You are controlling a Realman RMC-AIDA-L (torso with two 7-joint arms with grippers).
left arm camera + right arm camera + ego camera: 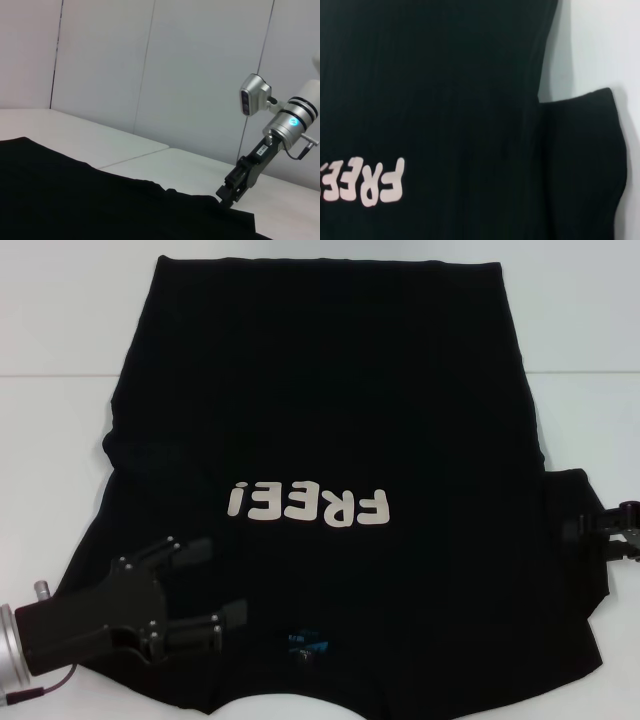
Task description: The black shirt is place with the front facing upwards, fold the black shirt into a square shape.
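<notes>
The black shirt (330, 410) lies spread flat on the white table (50, 440), front up. Its off-white "FREE!" lettering (310, 505) reads upside down to me, and the blue neck tag (308, 643) is at the near edge. My left gripper (222, 580) hovers open over the shirt's near left shoulder area, with nothing between its fingers. At the outer edge of the right sleeve (575, 570) is my right gripper (605, 528). The left wrist view shows that right gripper (226, 196) with its tip down on the shirt's edge (235, 212). In the right wrist view are the lettering (365, 182) and the sleeve (585, 160).
White table surface (590, 410) shows on both sides of the shirt and beyond its hem. A seam between two table tops (50, 375) runs across. A pale panelled wall (200, 75) stands behind the table.
</notes>
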